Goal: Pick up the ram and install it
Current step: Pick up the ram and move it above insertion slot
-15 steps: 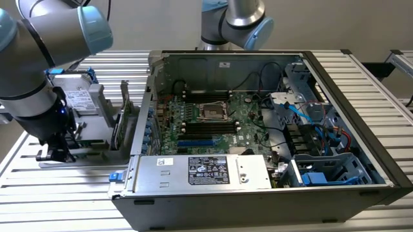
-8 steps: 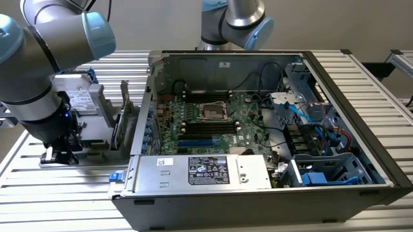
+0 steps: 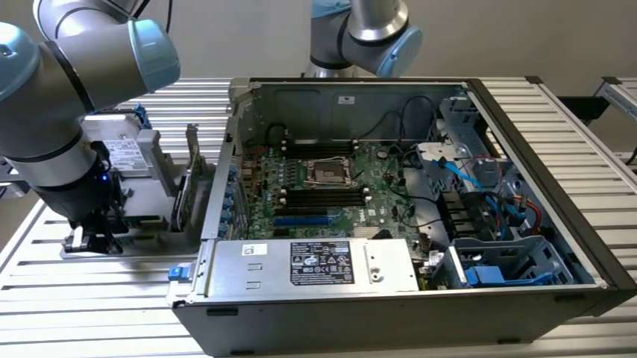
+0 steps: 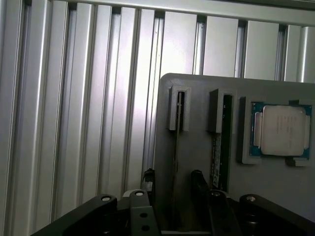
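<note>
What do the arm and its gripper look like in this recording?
The arm is made of silver-grey tubes with rounded light-blue joint caps; its lower section is black with a small blue light. The gripper is black, with two slim fingers and silver screw heads on its body.
</note>
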Action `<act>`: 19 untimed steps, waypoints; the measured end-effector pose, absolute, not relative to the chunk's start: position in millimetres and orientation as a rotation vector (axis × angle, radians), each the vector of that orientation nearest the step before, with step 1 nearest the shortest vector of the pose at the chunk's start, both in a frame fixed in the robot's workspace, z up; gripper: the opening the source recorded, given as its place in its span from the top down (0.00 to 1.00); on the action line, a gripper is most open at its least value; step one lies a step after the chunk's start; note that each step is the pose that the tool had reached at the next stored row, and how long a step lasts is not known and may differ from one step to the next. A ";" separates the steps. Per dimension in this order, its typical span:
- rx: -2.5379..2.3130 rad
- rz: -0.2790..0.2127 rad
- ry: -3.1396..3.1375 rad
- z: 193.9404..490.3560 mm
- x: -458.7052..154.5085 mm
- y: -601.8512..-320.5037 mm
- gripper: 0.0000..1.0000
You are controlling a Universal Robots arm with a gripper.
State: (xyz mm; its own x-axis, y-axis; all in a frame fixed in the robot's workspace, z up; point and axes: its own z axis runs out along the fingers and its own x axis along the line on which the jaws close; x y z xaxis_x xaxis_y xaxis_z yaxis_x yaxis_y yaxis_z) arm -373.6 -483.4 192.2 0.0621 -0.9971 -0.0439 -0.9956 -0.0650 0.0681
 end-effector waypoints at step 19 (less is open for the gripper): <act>2.275 -0.123 -2.134 192.2 -373.6 -483.4 0.69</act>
State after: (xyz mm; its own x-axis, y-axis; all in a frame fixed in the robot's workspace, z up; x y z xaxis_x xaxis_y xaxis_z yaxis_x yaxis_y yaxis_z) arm -373.6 -483.4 192.2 0.0621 -0.9971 -0.0438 -0.9955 -0.0650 0.0682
